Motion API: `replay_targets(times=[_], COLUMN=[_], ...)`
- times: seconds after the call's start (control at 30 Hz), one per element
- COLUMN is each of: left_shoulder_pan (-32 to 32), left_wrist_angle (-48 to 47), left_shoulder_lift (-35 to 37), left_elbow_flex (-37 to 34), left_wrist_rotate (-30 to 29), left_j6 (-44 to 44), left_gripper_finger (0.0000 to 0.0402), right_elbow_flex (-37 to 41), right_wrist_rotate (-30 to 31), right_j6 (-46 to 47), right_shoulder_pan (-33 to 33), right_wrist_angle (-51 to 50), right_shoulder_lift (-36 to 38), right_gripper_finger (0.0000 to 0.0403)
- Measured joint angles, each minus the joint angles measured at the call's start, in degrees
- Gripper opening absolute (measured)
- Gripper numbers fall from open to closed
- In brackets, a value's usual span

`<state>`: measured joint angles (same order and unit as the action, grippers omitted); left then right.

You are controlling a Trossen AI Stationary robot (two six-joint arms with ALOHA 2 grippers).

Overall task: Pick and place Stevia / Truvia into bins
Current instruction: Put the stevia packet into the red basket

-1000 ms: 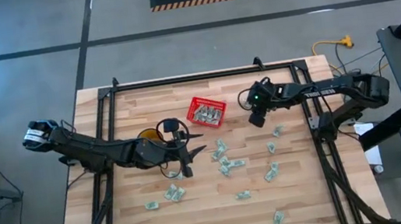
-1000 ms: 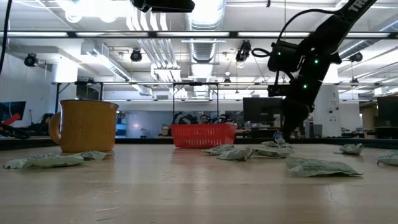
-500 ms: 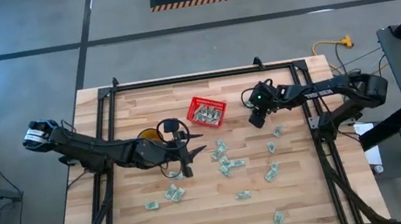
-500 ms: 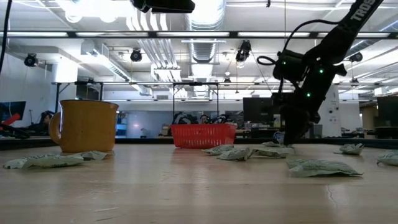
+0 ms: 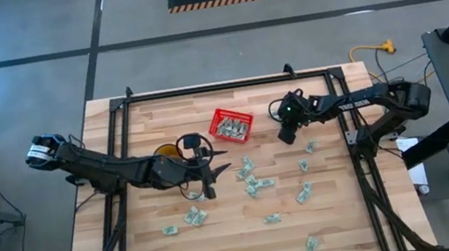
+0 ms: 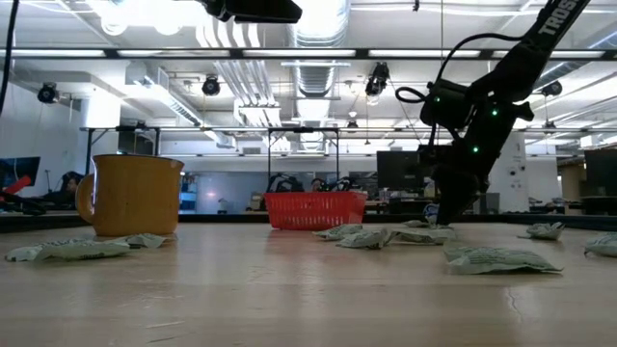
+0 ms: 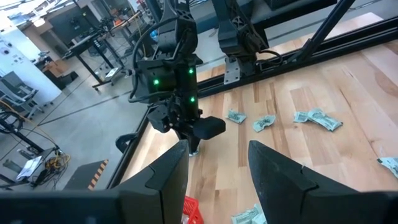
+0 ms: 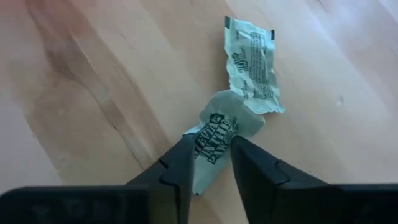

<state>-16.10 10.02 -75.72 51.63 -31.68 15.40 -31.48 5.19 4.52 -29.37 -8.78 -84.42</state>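
Pale green and white sachets [image 5: 255,183] lie scattered flat on the wooden table. Several more lie in the red latticed basket [image 5: 231,124] near the far edge. My right gripper [image 5: 286,137] points down right of the basket, low over the table [image 6: 439,217], and is closing on a crumpled sachet [image 8: 214,140]. A second sachet [image 8: 252,65] lies flat just beyond it. My left gripper [image 5: 212,180] is open and hovers over the table's middle, touching nothing; its wrist view shows its fingers wide apart [image 7: 217,168]. My right gripper is closing on the crumpled sachet with its two fingers [image 8: 180,165], which come from above and point down. They are on the sachet's printed middle [image 8: 211,146]. Its free end [image 8: 239,112] sticks out past the fingertips, against the flat sachet's edge. Whether it is lifted clear, I cannot tell.
A yellow mug [image 5: 165,152] stands left of the basket, beside my left arm. Loose sachets lie between both grippers and toward the near edge [image 5: 312,243]. The black frame rail [image 5: 219,87] runs along the table's far edge.
My right gripper has dropped slightly, down to the table top, and is closing.
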Motion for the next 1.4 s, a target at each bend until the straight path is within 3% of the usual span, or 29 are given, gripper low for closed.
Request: replay_targets(times=[0.23, 0.43, 0.6, 0.77, 0.9, 1.1, 1.4], left_shoulder_pan=[0.0, 0.0, 0.0, 0.0, 0.0, 0.0, 0.0], left_wrist_angle=[0.0, 0.1, 0.1, 0.2, 0.3, 0.4, 0.6], left_shoulder_lift=[0.0, 0.0, 0.0, 0.0, 0.0, 0.0, 0.0], left_elbow_flex=[-0.5, -0.5, -0.5, -0.5, -0.5, -0.5, -0.5], left_wrist_rotate=[0.0, 0.0, 0.0, 0.0, 0.0, 0.0, 0.0], left_j6=[0.2, 0.2, 0.3, 0.3, 0.3, 0.3, 0.3], left_gripper_finger=[0.0151, 0.0151, 0.0151, 0.0151, 0.0151, 0.0151, 0.0151], right_elbow_flex=[0.1, 0.1, 0.1, 0.1, 0.1, 0.1, 0.0], right_wrist_rotate=[0.2, -0.6, -7.1, -19.4, -24.8, -24.7, -23.0], right_j6=[-0.7, -1.7, -2.7, -5.2, -6.9, -9.1, -9.0], right_shoulder_pan=[0.0, 0.0, 0.0, 1.2, 3.3, 4.5, 4.5], right_wrist_angle=[0.1, 0.2, 0.5, 3.0, 7.4, 16.7, 39.6], right_shoulder_lift=[0.2, 0.3, 1.2, 2.1, 2.1, 2.1, 1.0], right_gripper_finger=[0.0029, 0.0009, 0.0009, 0.0009, 0.0009, 0.0009, 0.0009])
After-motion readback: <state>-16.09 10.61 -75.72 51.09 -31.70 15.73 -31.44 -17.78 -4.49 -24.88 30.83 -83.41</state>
